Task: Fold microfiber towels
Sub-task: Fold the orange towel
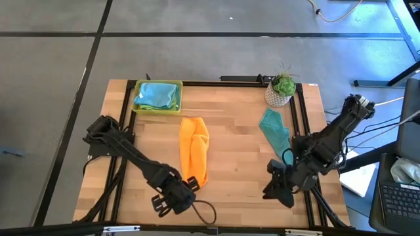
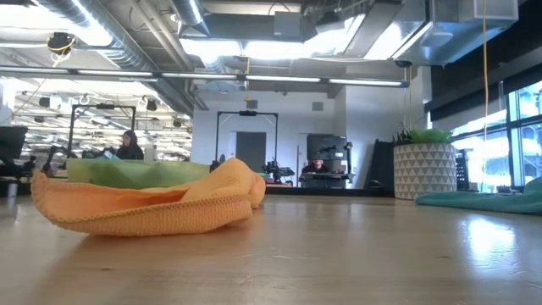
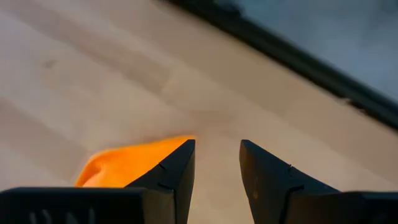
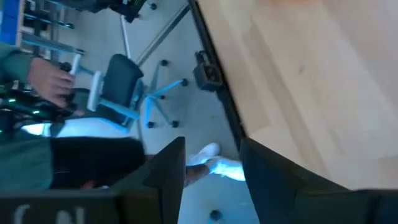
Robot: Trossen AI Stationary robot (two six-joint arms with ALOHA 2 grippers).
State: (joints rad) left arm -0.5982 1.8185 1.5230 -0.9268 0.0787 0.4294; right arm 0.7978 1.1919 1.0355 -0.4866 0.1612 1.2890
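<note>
The orange towel [image 1: 194,152] is laid lengthwise at the middle of the tabletop [image 1: 236,137], already doubled into a long strip with loose, uneven edges. The step in hand is judged to be the next fold of this strip. The left hand [image 1: 172,198] is positioned at the near edge, just beside the near end of the towel. Its fingers [image 3: 174,171] are parted by a narrow gap and nothing is held between them; an orange corner is seen beside one finger, not inside the gap.

The right hand [image 1: 281,185] is positioned near the right near corner of the tabletop. Its fingers are parted and nothing is held.

For the next move, the near end of the orange towel is probably to be pinched and carried toward the far end, so that the strip is halved.

Count of items in view:
- One orange towel, at centre.
- One teal towel [image 1: 275,129], crumpled at the right, near the potted plant [image 1: 281,89].
- One tray [image 1: 157,109], at the far left, with light blue cloth [image 1: 157,96] in it; the number of cloths in it cannot be told.
- One potted plant, at the far right.
</note>
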